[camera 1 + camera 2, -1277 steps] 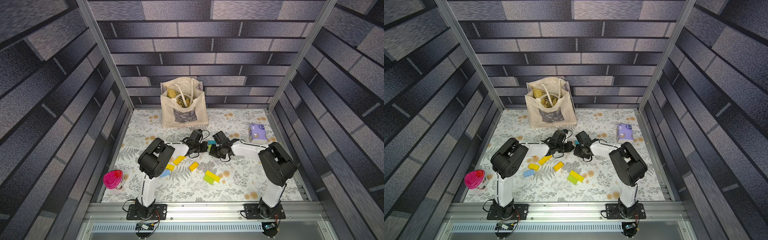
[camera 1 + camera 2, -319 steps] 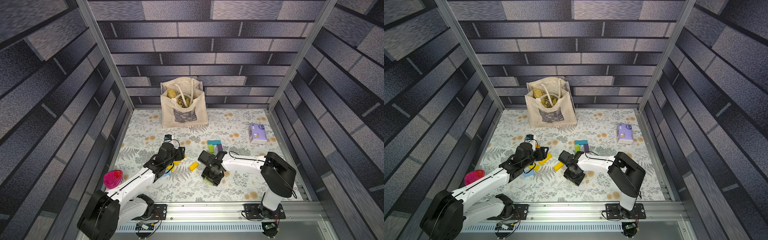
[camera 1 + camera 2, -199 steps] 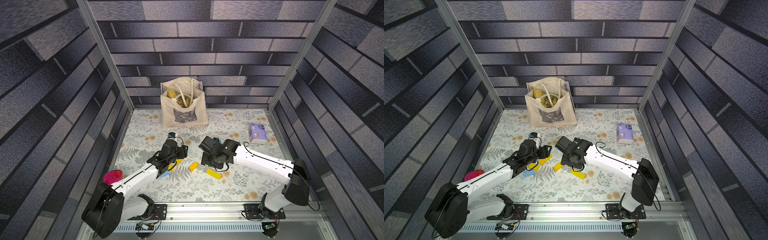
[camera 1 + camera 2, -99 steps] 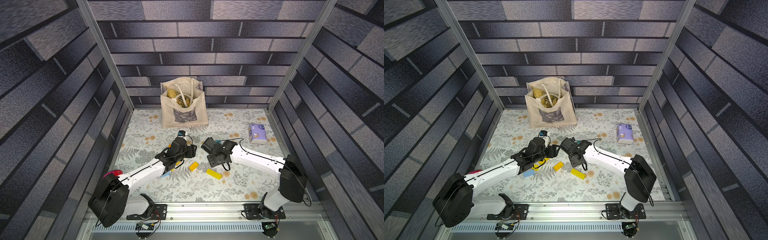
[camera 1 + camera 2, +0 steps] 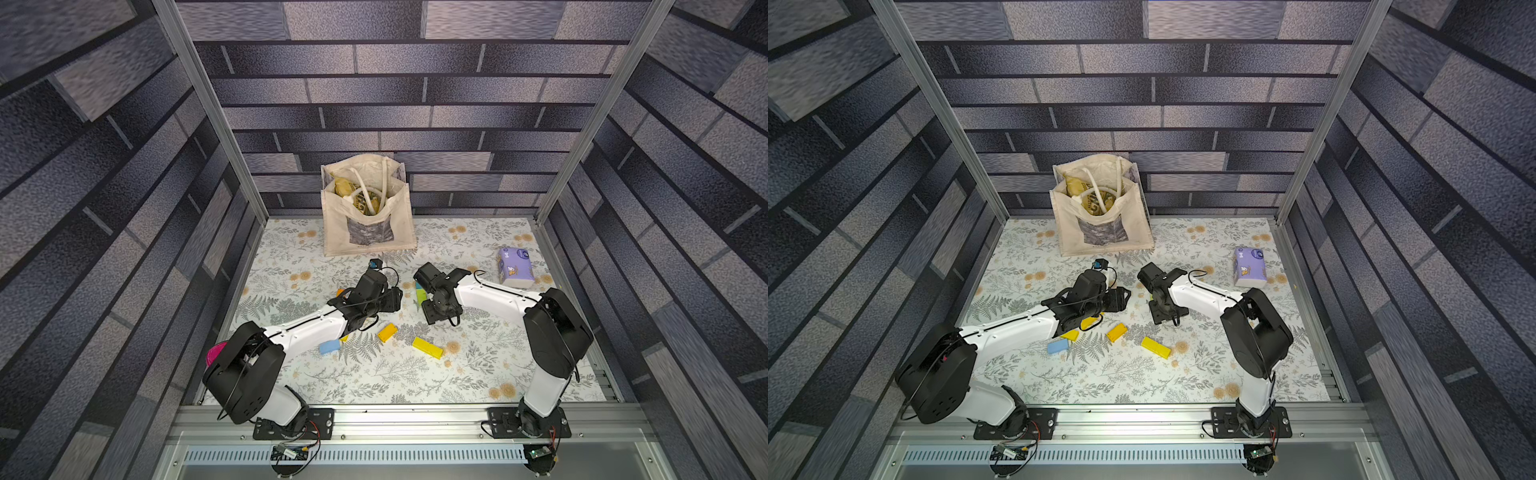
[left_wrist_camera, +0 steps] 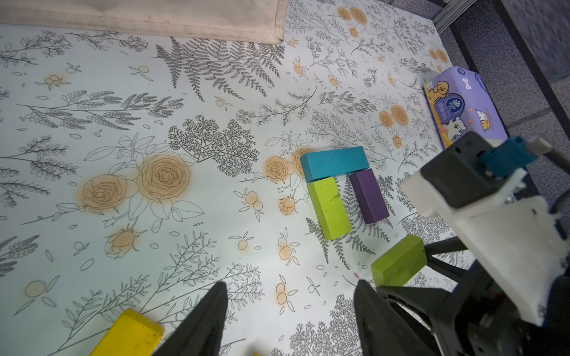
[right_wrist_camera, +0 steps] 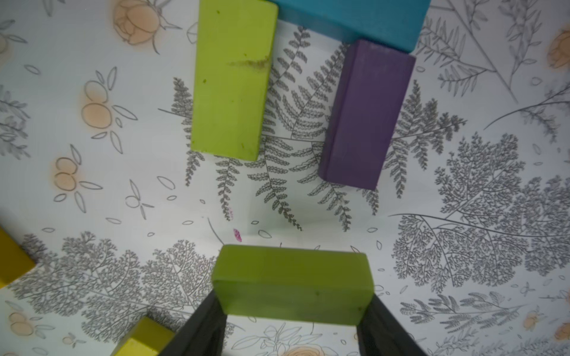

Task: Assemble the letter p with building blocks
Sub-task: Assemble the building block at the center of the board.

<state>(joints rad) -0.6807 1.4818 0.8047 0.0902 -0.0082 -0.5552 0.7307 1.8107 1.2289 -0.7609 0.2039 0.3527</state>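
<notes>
**Q:** So what's parked around the build, and what's getting blocked?

**A:** A cream tote bag [image 5: 368, 224] is stood at the back wall. A purple tissue pack [image 5: 514, 268] is laid at the far right of the floral mat [image 5: 374, 382]. Nearer the front, a long yellow block [image 5: 427, 347], a short orange-yellow block [image 5: 387, 332] and a light blue block [image 5: 330, 346] are scattered loose, well apart from the build. In both top views the build is mostly covered by the right arm [image 5: 494, 297], so only slivers of lime and teal are seen there.

**Q:** And up close?

**A:** From the right wrist, a teal block [image 7: 354, 18] is seen laid across the ends of a laid lime block [image 7: 233, 80] and a purple block [image 7: 364, 114]. Both are touched by it, and a strip of mat is left bare between them. The teal one is cut off by the frame edge.

A held lime block [image 7: 293, 277] is clamped crosswise by the right gripper [image 7: 293, 299], near the open end of that strip and apart from both blocks. Whether the mat is touched can't be told. The left gripper [image 6: 290, 308] is spread wide with nothing between its fingers, hung over bare mat near the right one.

A pink thing [image 5: 212, 353] is mostly hidden behind the left arm [image 5: 307, 332] and can't be made out. Another yellow block [image 5: 1070, 335] is partly covered by that arm too.
</notes>
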